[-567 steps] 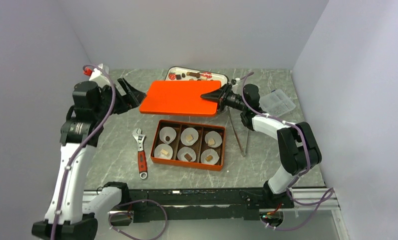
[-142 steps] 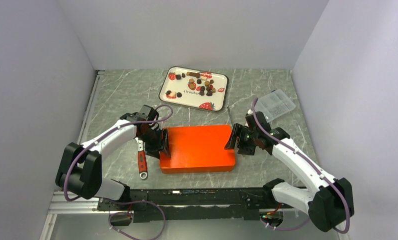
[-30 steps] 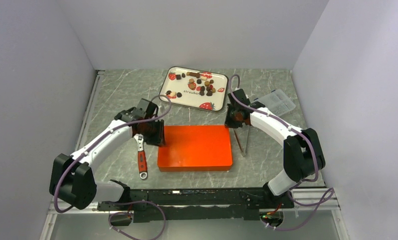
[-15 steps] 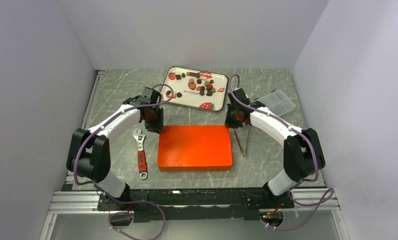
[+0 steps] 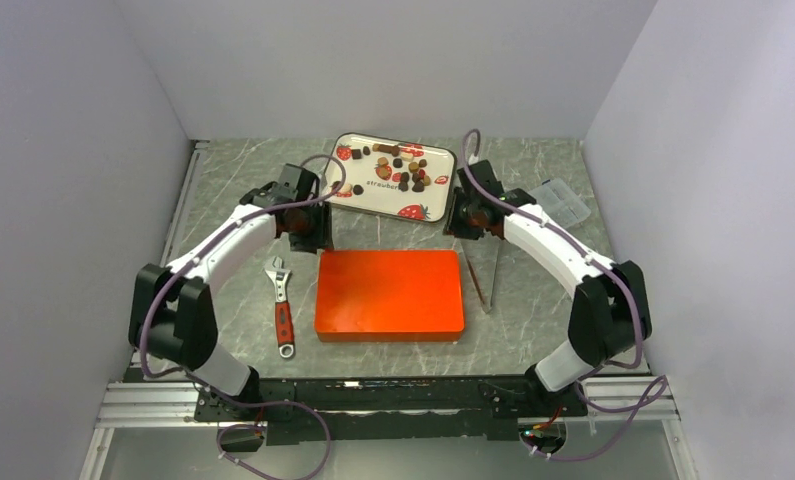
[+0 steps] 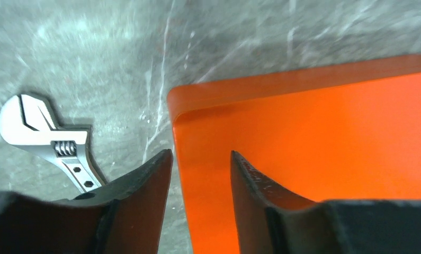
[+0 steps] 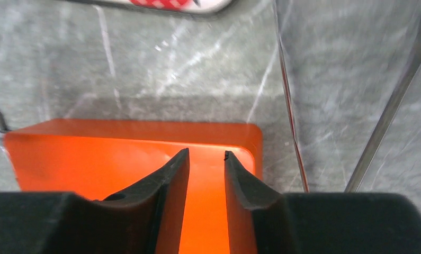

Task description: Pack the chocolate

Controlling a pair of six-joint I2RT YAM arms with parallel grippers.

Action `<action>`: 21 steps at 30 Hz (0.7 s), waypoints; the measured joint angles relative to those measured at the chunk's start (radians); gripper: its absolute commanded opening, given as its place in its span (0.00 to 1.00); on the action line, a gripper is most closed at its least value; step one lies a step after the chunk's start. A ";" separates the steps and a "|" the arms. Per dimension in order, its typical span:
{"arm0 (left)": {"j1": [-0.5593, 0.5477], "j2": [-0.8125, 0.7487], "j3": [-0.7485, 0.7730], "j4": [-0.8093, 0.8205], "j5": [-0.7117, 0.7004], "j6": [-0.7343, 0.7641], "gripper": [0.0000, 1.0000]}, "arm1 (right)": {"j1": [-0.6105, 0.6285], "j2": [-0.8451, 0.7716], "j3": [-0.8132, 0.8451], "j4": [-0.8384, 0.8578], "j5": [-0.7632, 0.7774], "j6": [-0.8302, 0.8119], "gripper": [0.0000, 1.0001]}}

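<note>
Now | wrench (image 5: 282,310) lies on surface (image 5: 235,180), left of box (image 5: 390,295) | left hand (image 5: 311,238) over box's far-left corner, jaws apart, empty | box closed, centre | chocolate (image 5: 405,172) loose on tray (image 5: 373,202) behind box | right hand (image 5: 461,226) over far-right corner, jaws slightly apart, empty | tongs (image 5: 485,275) just right of box

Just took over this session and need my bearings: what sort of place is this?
Probably a lab test cell, not a real packing line: bare walls box in a marble-look table, and the props are mixed, a wrench beside the closed orange box, chocolate loose on a tray.
</note>
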 measured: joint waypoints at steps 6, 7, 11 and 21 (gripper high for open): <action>0.003 -0.170 0.088 0.022 0.014 0.051 0.99 | 0.000 -0.130 0.122 -0.001 0.015 -0.026 0.82; 0.003 -0.216 0.098 0.034 0.016 0.055 1.00 | 0.000 -0.158 0.138 0.001 0.019 -0.030 0.88; 0.003 -0.373 0.111 0.082 0.017 0.069 0.99 | -0.001 -0.281 0.199 0.024 0.031 -0.048 0.99; 0.003 -0.531 0.043 0.139 -0.010 0.069 0.99 | -0.001 -0.452 0.164 0.108 0.031 -0.058 1.00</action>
